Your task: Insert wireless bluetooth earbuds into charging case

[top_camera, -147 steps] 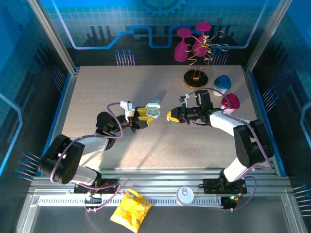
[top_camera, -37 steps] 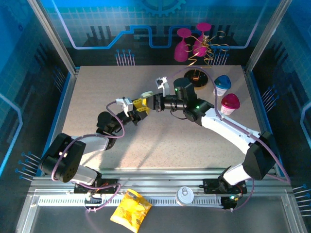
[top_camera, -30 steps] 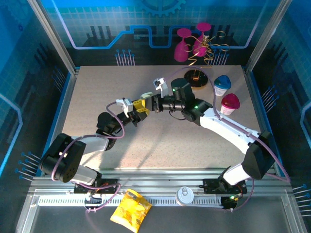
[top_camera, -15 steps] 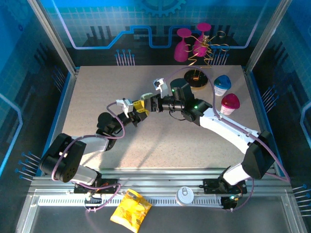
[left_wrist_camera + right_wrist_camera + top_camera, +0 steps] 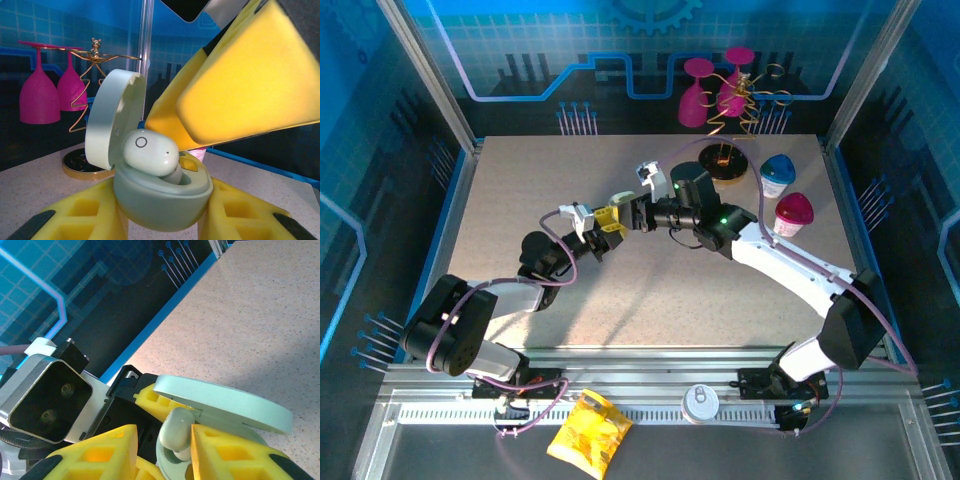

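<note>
1. We see the left end effector (image 5: 609,218) stay clamped on the pale green charging case (image 5: 160,200). It holds the case above the worktop (image 5: 520,180), as in the earliest frame.
2. The right end effector (image 5: 165,436) then faced it across a gap at mid-worktop. It has since swung over to the left and now meets it at the case. Over the last moments we see almost no shift.
3. Its yellow jaws stand partly apart on either side of a pale earbud (image 5: 150,152). We cannot tell whether they pinch it.
4. The earbud rests tilted in the case's well, beside the upright open lid (image 5: 112,120). One right finger (image 5: 250,95) hangs just above and beside it.
5. Beyond the case, two pink glasses (image 5: 37,95) and a gold wire stand (image 5: 92,55) line the worktop's far edge.
</note>
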Motion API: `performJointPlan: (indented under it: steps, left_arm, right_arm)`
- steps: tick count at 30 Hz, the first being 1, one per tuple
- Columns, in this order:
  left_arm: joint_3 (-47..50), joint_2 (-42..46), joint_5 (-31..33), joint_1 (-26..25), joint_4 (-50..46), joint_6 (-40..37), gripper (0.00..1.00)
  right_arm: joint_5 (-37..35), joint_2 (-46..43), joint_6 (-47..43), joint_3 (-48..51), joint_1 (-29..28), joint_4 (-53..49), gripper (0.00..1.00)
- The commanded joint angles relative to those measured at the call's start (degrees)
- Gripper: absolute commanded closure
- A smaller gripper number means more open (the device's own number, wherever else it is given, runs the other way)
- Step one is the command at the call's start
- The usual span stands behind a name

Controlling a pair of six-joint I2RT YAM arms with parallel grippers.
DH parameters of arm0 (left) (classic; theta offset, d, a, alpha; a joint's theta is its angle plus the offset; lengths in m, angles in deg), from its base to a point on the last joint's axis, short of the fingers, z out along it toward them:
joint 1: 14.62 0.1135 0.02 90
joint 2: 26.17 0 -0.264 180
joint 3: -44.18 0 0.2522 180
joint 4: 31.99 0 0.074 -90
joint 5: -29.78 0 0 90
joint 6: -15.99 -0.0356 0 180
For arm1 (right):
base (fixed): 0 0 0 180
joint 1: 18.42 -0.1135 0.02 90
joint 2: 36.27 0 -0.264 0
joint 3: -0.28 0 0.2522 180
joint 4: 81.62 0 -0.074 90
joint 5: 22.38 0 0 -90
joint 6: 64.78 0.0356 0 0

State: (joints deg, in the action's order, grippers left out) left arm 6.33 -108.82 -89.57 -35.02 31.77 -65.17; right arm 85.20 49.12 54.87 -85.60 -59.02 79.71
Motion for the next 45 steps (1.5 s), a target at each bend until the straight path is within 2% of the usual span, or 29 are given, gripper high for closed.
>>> performJointPlan:
  steps: [1,12,22,39,45]
  left_arm:
    - [0.3,0.6,0.8,0.2,2.7,-1.1,0.68]
    - [0.7,0.7,1.2,0.3,2.8,-1.2,0.68]
    - [0.7,0.7,1.2,0.3,2.8,-1.3,0.68]
    - [0.6,0.3,1.2,0.3,2.7,-1.4,0.68]
    - [0.6,0.4,1.2,0.3,2.8,-1.5,0.68]
  right_arm:
    - [-1.3,-1.8,-1.1,-0.9,-0.7,-2.2,0.68]
    - [-1.3,-4.6,-1.9,0.4,-0.7,-0.5,0.68]
    - [-1.2,-1.0,-2.5,-4.4,-0.8,-7.6,0.74]
    - [3.7,2.5,-4.2,-8.3,-2.0,-11.9,0.72]
    - [0.2,0.6,-6.1,-8.4,-1.9,-13.8,0.71]
